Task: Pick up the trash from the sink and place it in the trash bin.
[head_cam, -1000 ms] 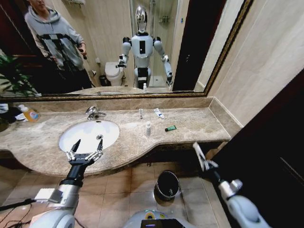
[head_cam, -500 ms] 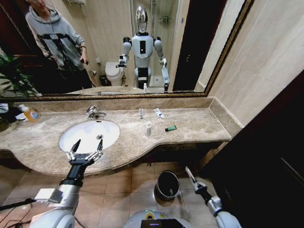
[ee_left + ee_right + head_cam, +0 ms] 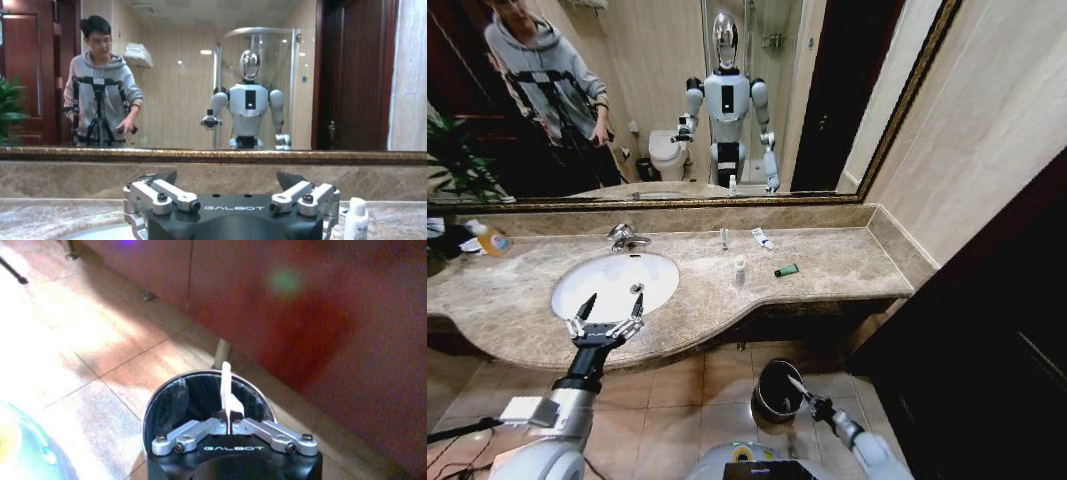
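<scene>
My right gripper (image 3: 230, 424) is shut on a flat white tube (image 3: 226, 390) that points down into the mouth of the black trash bin (image 3: 162, 399). In the head view this gripper (image 3: 813, 402) hangs low over the bin (image 3: 774, 392) on the floor below the counter. My left gripper (image 3: 608, 318) stands open and holds nothing at the front edge of the white sink (image 3: 652, 270). On the marble to the right of the basin lie a tiny white bottle (image 3: 739, 270), a short green tube (image 3: 786, 270), a white-blue sachet (image 3: 761, 238) and a clear vial (image 3: 723, 238).
A chrome tap (image 3: 624, 237) stands behind the basin, and an orange-yellow bottle (image 3: 490, 239) sits at the far left of the counter. A dark wooden door or cabinet (image 3: 987, 330) closes off the right side. Tiled floor (image 3: 697, 395) surrounds the bin.
My right arm has dropped from counter height and swung left, carrying the white tube down over the trash bin. The left gripper has stayed where it was.
</scene>
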Motion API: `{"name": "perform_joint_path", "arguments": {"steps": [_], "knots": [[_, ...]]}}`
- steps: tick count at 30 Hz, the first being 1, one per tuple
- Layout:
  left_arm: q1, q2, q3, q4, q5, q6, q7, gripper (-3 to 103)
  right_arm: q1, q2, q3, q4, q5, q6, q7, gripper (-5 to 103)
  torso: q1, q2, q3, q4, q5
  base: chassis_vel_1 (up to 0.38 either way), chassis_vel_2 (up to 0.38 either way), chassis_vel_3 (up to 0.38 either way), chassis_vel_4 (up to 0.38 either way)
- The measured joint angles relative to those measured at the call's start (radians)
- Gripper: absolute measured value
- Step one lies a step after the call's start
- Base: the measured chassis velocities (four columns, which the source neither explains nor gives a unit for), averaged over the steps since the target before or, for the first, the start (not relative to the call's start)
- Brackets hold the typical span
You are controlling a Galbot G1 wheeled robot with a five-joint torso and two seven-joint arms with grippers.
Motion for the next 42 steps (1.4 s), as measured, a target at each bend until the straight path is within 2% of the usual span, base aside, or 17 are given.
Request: {"name": "perform_joint_path", "arguments": {"steps": [2,9,14,20,21,22,25,27,29,30,33,34,36,37,40,41,42], "knots": [[0.0,0.0,0.0,0.0,0.0,0.0,0.0,100,0.047,0.019,-0.005,-0.06,-0.045,0.0,0.008,0,0.0,0.0,0.0,0.0,0.0009,0.0,0.0,0.0,0.0],[0.0,0.0,0.0,0.0,0.0,0.0,0.0,100,0.132,0.042,0.007,-0.212,-0.137,0.002,0.024,0,0.0,0.0,0.0,0.0,0.0004,0.0,0.0,0.0,0.0],[0.0,0.0,0.0,0.0,0.0,0.0,0.0,100,0.149,0.043,0.004,-0.239,-0.147,-0.048,0.032,0,0.0,0.0,0.0,-0.0001,0.0003,0.0,0.0,0.0,0.0],[0.0,0.0,0.0,0.0,0.0,0.0,0.0,100,0.151,0.056,-0.001,-0.234,-0.164,-0.05,0.043,-2,0.0,0.0,0.0,-0.0001,0.0005,0.0,0.0,0.0,0.0],[0.0,0.0,0.0,0.0,0.0,0.0,0.0,100,0.151,0.058,-0.001,-0.234,-0.169,-0.05,0.046,3,0.0,0.0,0.0,-0.0001,0.0005,0.0,0.0,0.0,0.0],[0.0,0.0,0.0,0.0,0.0,0.0,0.0,100,0.151,0.058,-0.001,-0.234,-0.169,-0.05,0.046,3,0.0,0.0,0.0,-0.0001,0.0005,0.0,0.0,0.0,0.0],[0.0,0.0,0.0,0.0,0.0,0.0,0.0,100,0.154,0.06,-0.001,-0.232,-0.17,-0.051,0.051,19,0.0,0.0,0.0,-0.0001,0.0004,0.0,0.0,0.0,0.0],[0.0,0.0,0.0,0.0,0.0,0.0,0.0,100,0.154,0.059,-0.001,-0.23,-0.169,-0.051,0.051,19,0.0,0.0,0.0,-0.0001,0.0006,0.0,0.0,0.0,0.0],[0.0,0.0,0.0,0.0,0.0,0.0,0.0,100,0.155,0.057,-0.001,-0.228,-0.167,-0.051,0.051,30,0.0,0.0,0.0,-0.0001,0.0005,0.0,0.0,0.0,0.0],[0.0,0.0,0.0,0.0,0.0,0.0,0.0,100,0.155,0.057,-0.001,-0.228,-0.167,-0.051,0.051,30,0.0,0.0,0.0,-0.0001,0.0005,0.0,0.0,0.0,0.0],[0.0,0.0,0.0,0.0,0.0,0.0,0.0,100,0.154,0.058,-0.001,-0.224,-0.164,-0.053,0.051,46,0.0,0.0,0.0,-0.0001,0.0006,0.0,0.0,0.0,0.0],[0.0,0.0,0.0,0.0,0.0,0.0,0.0,100,0.154,0.058,-0.001,-0.224,-0.164,-0.053,0.051,46,0.0,0.0,0.0,-0.0001,0.0006,0.0,0.0,0.0,0.0],[0.0,0.0,0.0,0.0,0.0,0.0,0.0,100,0.152,0.058,-0.001,-0.219,-0.164,-0.055,0.051,57,0.0,0.0,0.0,-0.0001,0.0006,0.0,0.0,0.0,0.0],[0.0,0.0,0.0,0.0,0.0,0.0,0.0,100,0.152,0.058,-0.001,-0.219,-0.164,-0.055,0.051,57,0.0,0.0,0.0,-0.0001,0.0006,0.0,0.0,0.0,0.0],[0.0,0.0,0.0,0.0,0.0,0.0,0.0,100,0.148,0.059,0.0,-0.215,-0.163,-0.056,0.051,73,0.0,0.0,0.0,-0.0001,0.0006,0.0,0.0,0.0,0.0],[0.0,0.0,0.0,0.0,0.0,0.0,0.0,100,0.148,0.059,0.0,-0.215,-0.163,-0.056,0.051,73,0.0,0.0,0.0,-0.0001,0.0006,0.0,0.0,0.0,0.0],[0.0,0.0,0.0,0.0,0.0,0.0,0.0,100,0.147,0.059,0.001,-0.213,-0.162,-0.056,0.051,79,0.0,0.0,0.0,-0.0001,0.0006,0.0,0.0,0.0,0.0]]}}
